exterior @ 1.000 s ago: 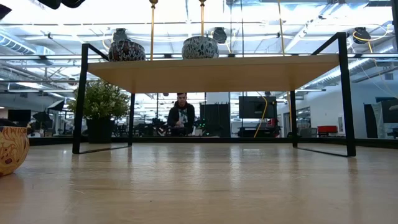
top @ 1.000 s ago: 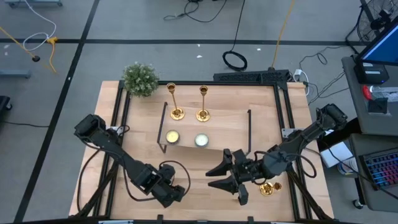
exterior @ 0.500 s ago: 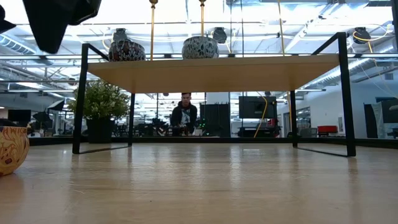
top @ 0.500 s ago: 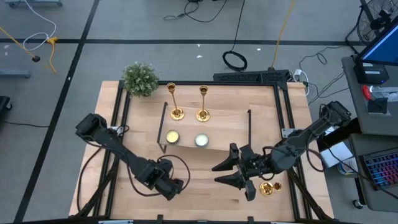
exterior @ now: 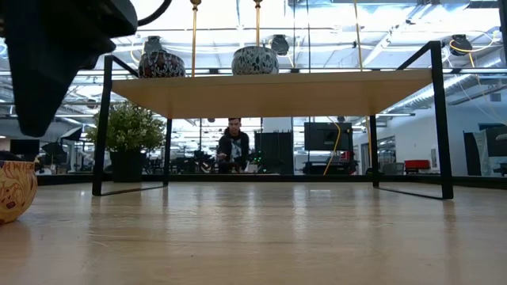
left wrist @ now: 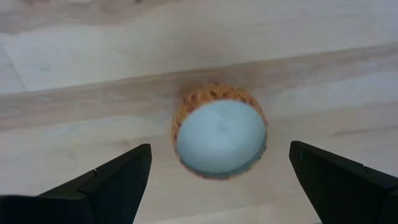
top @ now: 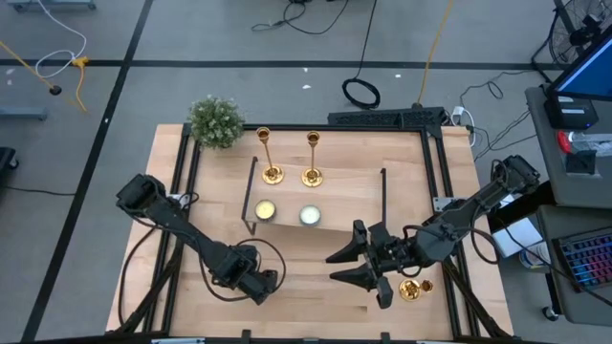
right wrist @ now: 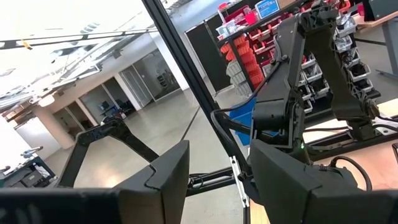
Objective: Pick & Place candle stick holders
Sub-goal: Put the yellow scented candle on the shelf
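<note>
Two gold candle stick holders [top: 272,158] [top: 312,157] stand by their round bases on the wooden shelf [top: 354,205]. The base of a third [top: 411,290] shows on the table under my right arm. My left gripper [top: 256,284] points down, open, over an orange-patterned cup holding a pale candle [left wrist: 219,134]. Its fingers stand on either side of the cup, above it and apart from it. My right gripper [top: 346,267] hangs open above the table, right of the middle, nothing between its fingers [right wrist: 168,177].
Two patterned cups with tealights [top: 265,210] [top: 310,216] sit on the shelf's near side. A potted plant [top: 215,121] stands at the far left corner. The shelf's black legs [exterior: 101,127] [exterior: 440,119] stand on the table. A person [exterior: 233,146] sits in the room beyond.
My left gripper has come down toward the orange-patterned cup, shifting a little toward the far edge and rolling about its own axis; it stays open. My right gripper has shifted slightly toward the table's right edge.
</note>
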Controlling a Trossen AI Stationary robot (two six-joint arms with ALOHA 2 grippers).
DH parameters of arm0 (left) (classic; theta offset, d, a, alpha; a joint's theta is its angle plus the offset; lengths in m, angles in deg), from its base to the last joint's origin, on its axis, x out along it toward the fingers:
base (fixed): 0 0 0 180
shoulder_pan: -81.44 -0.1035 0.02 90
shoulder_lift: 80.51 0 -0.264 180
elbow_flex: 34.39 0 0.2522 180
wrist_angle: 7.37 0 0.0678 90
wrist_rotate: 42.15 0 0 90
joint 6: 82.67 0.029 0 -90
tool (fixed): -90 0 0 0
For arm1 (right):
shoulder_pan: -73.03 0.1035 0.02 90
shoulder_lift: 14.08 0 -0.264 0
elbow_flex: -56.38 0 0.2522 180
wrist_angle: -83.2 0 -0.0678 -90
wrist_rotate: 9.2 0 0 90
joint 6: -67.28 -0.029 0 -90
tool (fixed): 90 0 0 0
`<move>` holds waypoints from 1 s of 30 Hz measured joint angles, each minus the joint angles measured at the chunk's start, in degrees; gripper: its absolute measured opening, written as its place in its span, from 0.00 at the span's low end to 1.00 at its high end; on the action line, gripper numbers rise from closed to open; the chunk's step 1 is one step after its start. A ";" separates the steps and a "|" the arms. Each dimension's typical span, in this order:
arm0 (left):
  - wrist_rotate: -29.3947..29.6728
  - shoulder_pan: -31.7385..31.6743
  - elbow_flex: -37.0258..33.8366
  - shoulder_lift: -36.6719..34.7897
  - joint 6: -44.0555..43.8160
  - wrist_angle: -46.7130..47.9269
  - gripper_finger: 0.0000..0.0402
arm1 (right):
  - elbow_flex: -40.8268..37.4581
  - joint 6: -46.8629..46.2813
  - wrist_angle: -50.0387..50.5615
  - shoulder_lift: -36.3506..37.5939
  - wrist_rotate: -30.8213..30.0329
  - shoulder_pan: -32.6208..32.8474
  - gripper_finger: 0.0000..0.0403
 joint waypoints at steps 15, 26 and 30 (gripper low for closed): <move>-1.33 -0.10 -0.09 4.28 1.74 -4.78 0.97 | 0.00 -0.04 -0.05 0.00 -0.07 0.00 0.41; -1.38 0.01 -0.09 6.29 2.44 -3.23 0.97 | 0.00 -0.07 -0.02 0.00 -0.07 0.00 0.41; -1.75 -0.37 -0.09 6.29 2.97 -3.34 0.97 | 0.00 -0.07 -0.02 0.00 -0.07 0.00 0.41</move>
